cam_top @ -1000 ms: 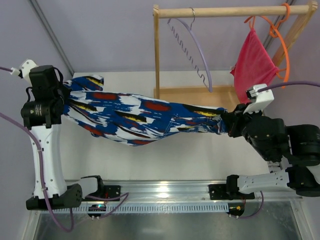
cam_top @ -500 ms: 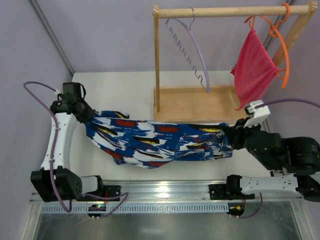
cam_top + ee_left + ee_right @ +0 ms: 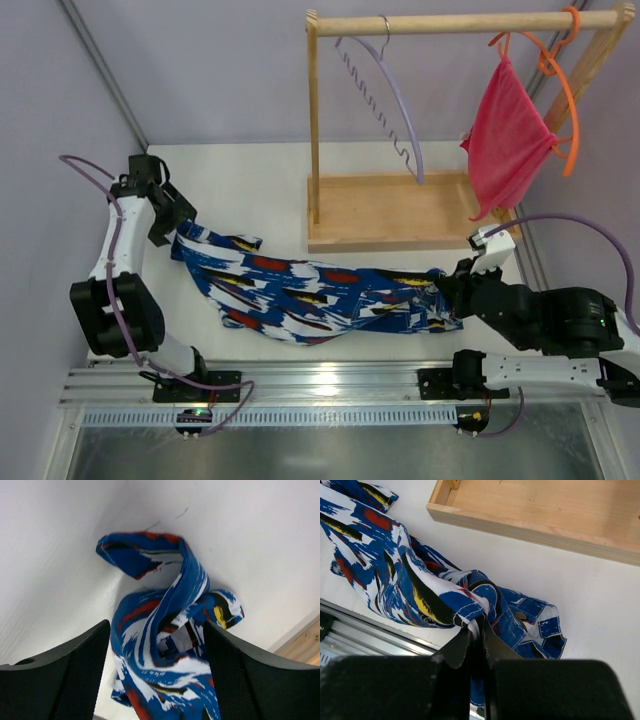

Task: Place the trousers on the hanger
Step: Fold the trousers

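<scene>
The trousers (image 3: 310,290) stretch left to right over the white table, their right end held up in the air. In the left wrist view their crumpled leg end (image 3: 160,630) rests on the table between my fingers. My left gripper (image 3: 180,222) (image 3: 157,680) stands open over that end, its pads apart from the cloth. At the right end, my right gripper (image 3: 452,295) (image 3: 476,637) is shut on a fold of the trousers (image 3: 445,600) near the waistband. The hanger (image 3: 408,120), pale lavender, hangs by its metal hook from the wooden rail (image 3: 450,22), behind and above the trousers.
The wooden rack's flat base (image 3: 390,210) (image 3: 545,510) sits just behind the trousers, with an upright post (image 3: 314,120) at its left. An orange hanger (image 3: 565,90) with a pink-red cloth (image 3: 510,130) hangs at the rail's right end. A metal rail (image 3: 320,385) runs along the near edge.
The trousers, held taut in the air a second ago, are now lower, with the right end still held up in the air. My left gripper has opened and let go of the leg end. Both arms have come down.
</scene>
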Motion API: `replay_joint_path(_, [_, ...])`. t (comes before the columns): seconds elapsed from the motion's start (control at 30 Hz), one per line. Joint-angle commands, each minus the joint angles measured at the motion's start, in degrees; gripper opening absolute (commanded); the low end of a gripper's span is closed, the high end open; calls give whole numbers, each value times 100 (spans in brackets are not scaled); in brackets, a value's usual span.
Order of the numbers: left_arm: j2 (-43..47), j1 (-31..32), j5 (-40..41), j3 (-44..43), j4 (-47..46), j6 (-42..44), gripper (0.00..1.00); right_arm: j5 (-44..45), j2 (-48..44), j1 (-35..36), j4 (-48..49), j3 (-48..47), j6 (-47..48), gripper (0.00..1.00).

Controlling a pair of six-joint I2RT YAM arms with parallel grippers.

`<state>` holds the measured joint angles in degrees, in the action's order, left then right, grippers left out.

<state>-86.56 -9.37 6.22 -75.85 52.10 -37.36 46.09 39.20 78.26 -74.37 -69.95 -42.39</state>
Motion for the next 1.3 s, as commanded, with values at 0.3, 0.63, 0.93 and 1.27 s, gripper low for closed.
replay_joint_path(0.3, [-686,-30,-60,-280,-105,115,41,278,-247,-12,133,34,-129,4])
replay_joint_path(0.63, [156,-30,1521,-1466,819,511,0,611,104,-21,-60,-824,257,4])
replay_joint_path(0.93, [1736,-39,1813,-1793,1005,362,0,1052,-254,-12,-228,-1977,241,4])
replay_joint_path(1.27, [2506,-30,1524,-1362,319,151,1,1463,-511,-12,317,-2022,913,4])
